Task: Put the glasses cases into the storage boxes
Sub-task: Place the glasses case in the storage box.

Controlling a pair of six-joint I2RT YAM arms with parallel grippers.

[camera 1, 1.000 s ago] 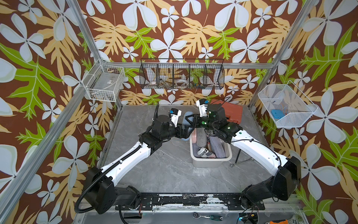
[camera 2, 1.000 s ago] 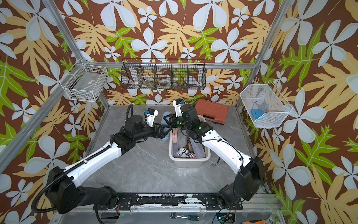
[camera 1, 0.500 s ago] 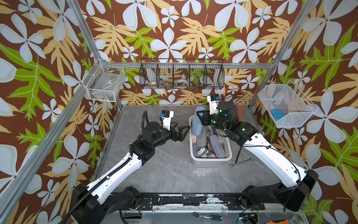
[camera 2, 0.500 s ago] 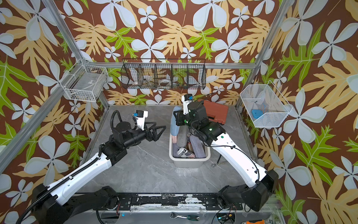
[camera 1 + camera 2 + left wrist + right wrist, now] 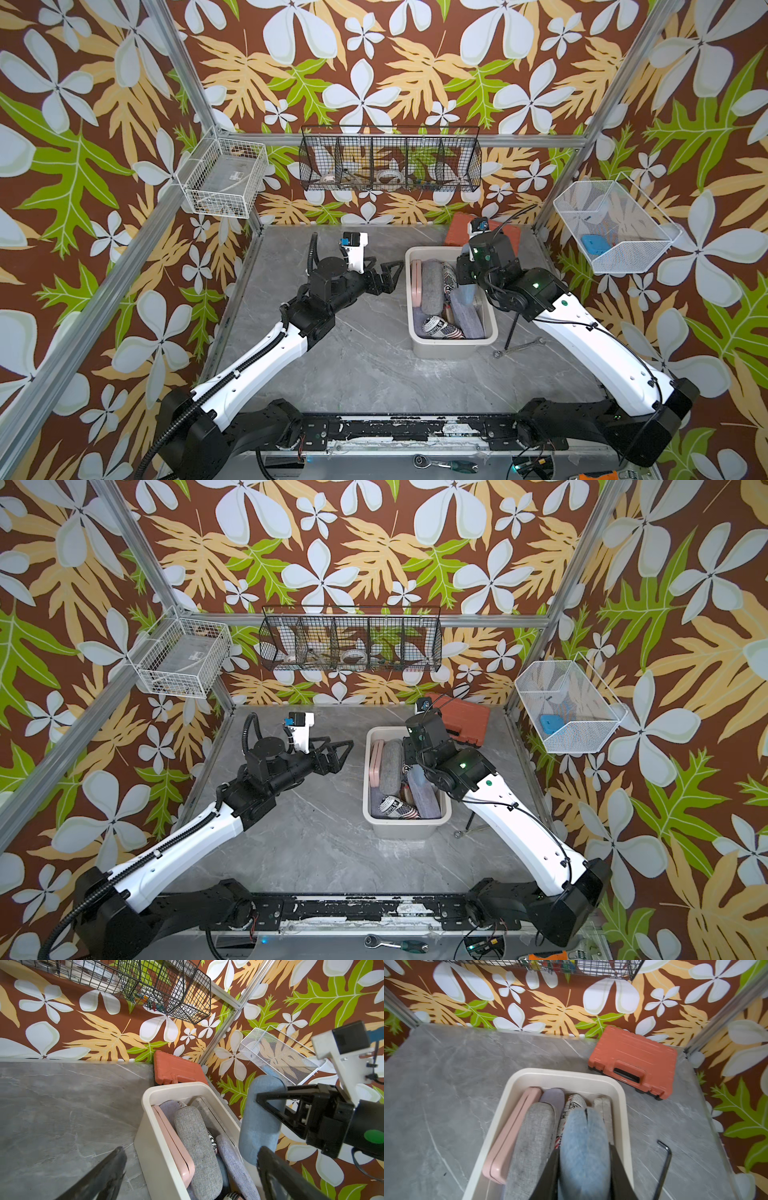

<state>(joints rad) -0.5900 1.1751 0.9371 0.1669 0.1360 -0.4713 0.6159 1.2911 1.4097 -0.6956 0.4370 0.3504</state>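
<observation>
1. Handover is shown done in both top views: left gripper [image 5: 397, 275] is drawn back, jaws spread, empty; blue case [image 5: 465, 295] is now over the tub [image 5: 453, 353].
2. Left wrist: case is seen hanging steeply above the tub.
3. Right wrist: it is pinched by right gripper [image 5: 584, 1148]; only release is judged left.

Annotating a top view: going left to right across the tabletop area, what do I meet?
Left gripper → pink case → grey case → light blue case → wrench.
</observation>
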